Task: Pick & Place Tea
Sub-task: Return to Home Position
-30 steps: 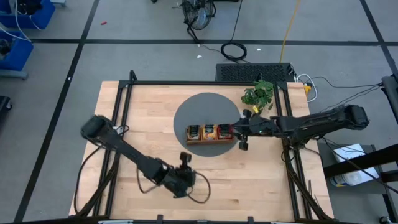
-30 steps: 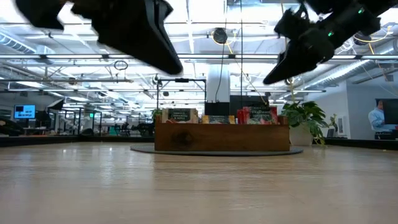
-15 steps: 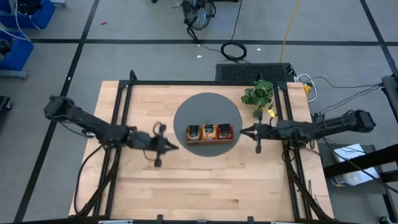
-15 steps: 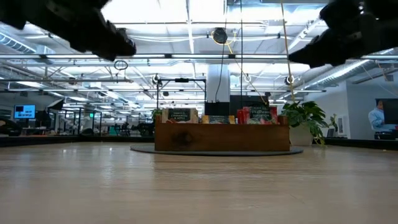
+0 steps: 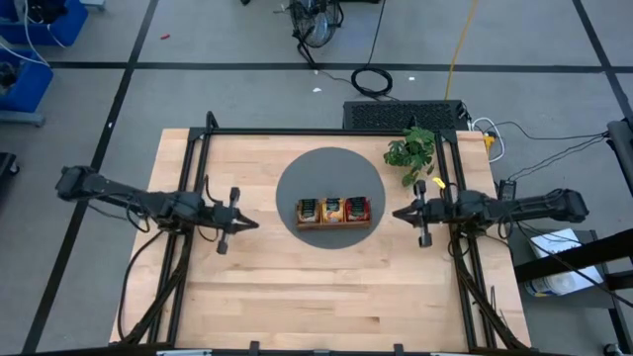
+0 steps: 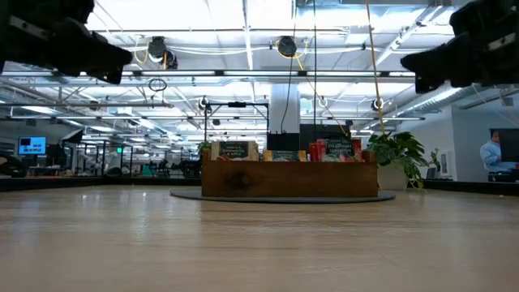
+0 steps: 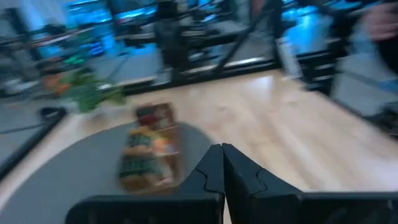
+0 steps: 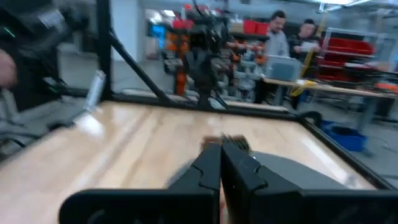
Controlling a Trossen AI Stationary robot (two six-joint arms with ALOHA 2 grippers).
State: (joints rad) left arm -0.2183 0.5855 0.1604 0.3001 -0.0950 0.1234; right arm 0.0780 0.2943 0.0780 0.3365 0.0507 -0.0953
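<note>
1. Left gripper (image 5: 249,224) hovers over bare table at 9 o'clock from the mat, well apart from it. In its wrist view the two dark fingers (image 7: 208,177) are pressed together with nothing between them.
2. The right gripper (image 5: 398,212) hangs at 3 o'clock from the mat, just off its edge. Its fingers (image 8: 208,169) are also pressed together and hold nothing.
3. The tea sachets (image 5: 333,208) stand on edge in the wooden tray (image 5: 334,222). The pale tan ones fill the 9 o'clock compartment, the orange-yellow ones the middle, and the red ones the 3 o'clock compartment. In the low view their dark green labels rise above the tray's front wall.
4. The tray is a long brown box with three compartments. It sits just below the centre of the round grey mat (image 5: 326,168), a thin, matte disc.
5. The table (image 5: 297,297) is pale butcher-block wood with lengthwise grain, and black frame rails (image 5: 203,148) run along its edges.
6. A small potted plant (image 5: 410,148) with green leaves stands at 2 o'clock from the mat, near the table's far edge.
7. Around the table the floor (image 5: 198,89) is grey, crossed by dark lines and strewn with cables.
8. The low view looks into a large hall with rows of bright ceiling lights (image 6: 243,16). A person (image 6: 491,154) is at the far right.
</note>
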